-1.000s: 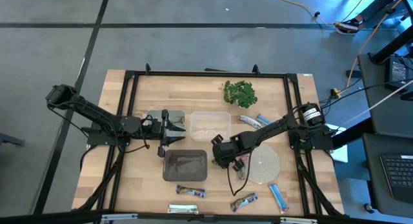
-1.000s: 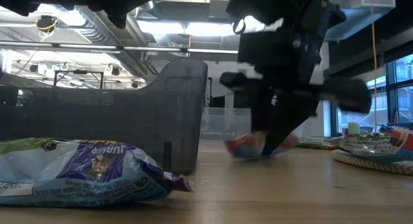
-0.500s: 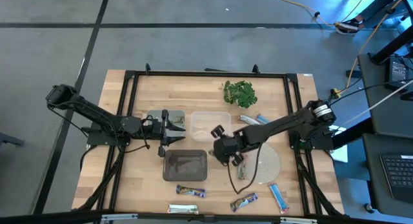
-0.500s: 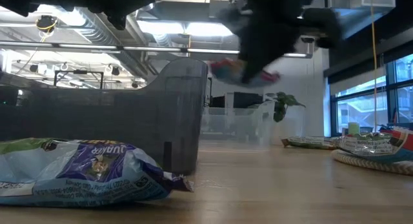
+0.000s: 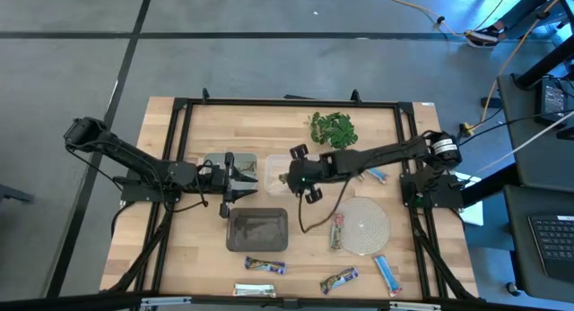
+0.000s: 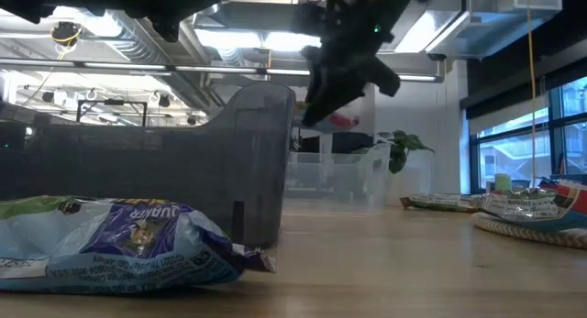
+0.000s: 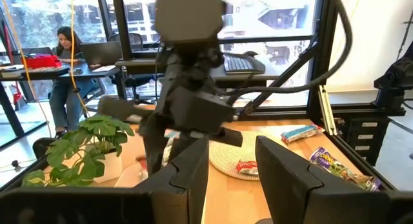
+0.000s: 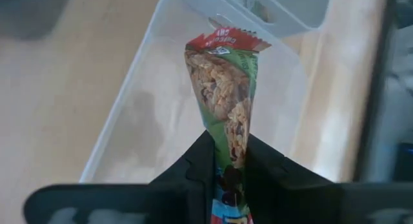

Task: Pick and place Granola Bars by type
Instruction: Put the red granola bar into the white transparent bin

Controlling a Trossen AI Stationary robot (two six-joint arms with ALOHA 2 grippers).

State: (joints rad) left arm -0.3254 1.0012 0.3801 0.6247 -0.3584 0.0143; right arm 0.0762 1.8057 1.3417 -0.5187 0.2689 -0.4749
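**One bar over the clear bin, many more to go**

The right gripper (image 5: 289, 177) is up in the air over the clear bin (image 5: 303, 164). Its fingers (image 8: 197, 169) are clenched on a green-and-red bar (image 8: 226, 95), which hangs just above the inside of the bin. It is not let go yet. The bin looks empty under it.

The left gripper (image 5: 235, 178) waits by the small gray bin (image 5: 240, 160), just left of the clear bin. Its fingers (image 7: 188, 179) stand a little apart with nothing between them.

Most of the job looks left to do. Bars lie loose all around the tabletop (image 5: 206, 123). One green-and-red bar (image 5: 337, 231) rests at the edge of the round woven mat (image 5: 368, 227). A blue bar (image 5: 374, 174) lies above the mat, near the right arm. Along the near edge are a purple-blue bar (image 5: 265, 266), a silver-yellow bar (image 5: 254, 290), another dark bar (image 5: 339, 280) and a light blue bar (image 5: 387, 273). The dark tray (image 5: 258, 230) is hard to see into, so I cannot tell if a bar is inside.

The green leafy bunch (image 5: 334, 129) sits at the far side.
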